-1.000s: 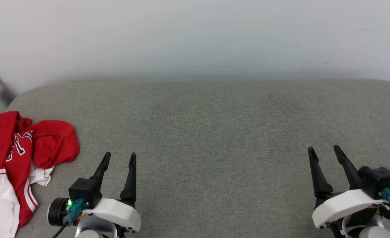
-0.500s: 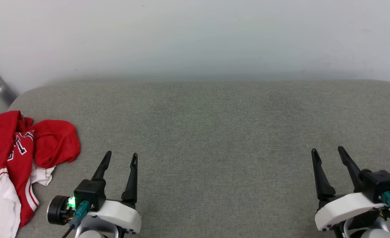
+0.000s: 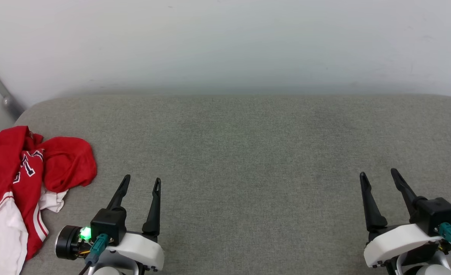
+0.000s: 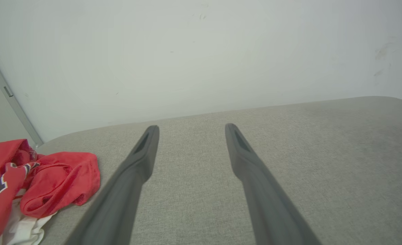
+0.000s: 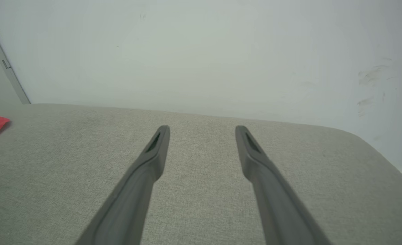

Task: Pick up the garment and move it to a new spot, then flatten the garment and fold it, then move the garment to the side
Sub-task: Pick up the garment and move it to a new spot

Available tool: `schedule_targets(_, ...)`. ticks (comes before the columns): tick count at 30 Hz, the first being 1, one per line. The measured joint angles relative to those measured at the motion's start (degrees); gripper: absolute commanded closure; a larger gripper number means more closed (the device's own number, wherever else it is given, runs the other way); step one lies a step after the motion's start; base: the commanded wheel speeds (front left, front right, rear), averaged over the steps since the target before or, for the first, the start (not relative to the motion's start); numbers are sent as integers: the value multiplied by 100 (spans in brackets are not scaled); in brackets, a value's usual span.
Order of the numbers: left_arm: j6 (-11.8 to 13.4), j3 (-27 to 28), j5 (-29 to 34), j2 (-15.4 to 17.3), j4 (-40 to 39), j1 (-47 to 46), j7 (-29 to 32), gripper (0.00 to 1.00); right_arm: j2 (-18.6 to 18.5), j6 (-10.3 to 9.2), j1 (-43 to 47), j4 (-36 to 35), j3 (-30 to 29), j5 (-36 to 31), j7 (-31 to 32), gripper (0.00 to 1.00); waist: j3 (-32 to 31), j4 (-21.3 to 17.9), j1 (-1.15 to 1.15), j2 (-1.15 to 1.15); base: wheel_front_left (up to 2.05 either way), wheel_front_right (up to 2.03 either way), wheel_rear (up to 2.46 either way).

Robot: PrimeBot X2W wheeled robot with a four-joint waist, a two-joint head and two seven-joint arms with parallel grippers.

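garment (image 3: 67,164): crumpled red/white jersey heap, black white-edged print, just left of my L gripper (image 3: 142,178), not touching | L gripper: fingers spread wide, nothing held | R gripper (image 3: 377,172): also wide, empty, well right of garment | both over grey woven pad (image 3: 248,152) | smooth white wall (image 3: 225,46) ahead

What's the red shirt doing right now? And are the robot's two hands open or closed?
garment: crumpled in a heap at the left edge of the grey surface, not held.
left gripper: open, empty, beside the garment but apart from it.
right gripper: open, empty, over bare surface.
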Motion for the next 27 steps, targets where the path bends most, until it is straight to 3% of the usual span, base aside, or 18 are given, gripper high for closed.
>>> schedule_targets(10,-58,112,-89,-53,76,-15,-14,0,0,0,-3,46,-35,42,-43,0,1,99,0,0,0,0,0)
schedule_targets(18,-109,207,-229,-149,145,-75,-14,0,1,0,-6,44,74,89,-58,0,13,392,0,0,0,0,0)
schedule_targets(27,-75,446,-233,-160,235,-138,-14,0,2,0,-105,14,310,149,-53,0,61,1216,0,0,0,0,0)
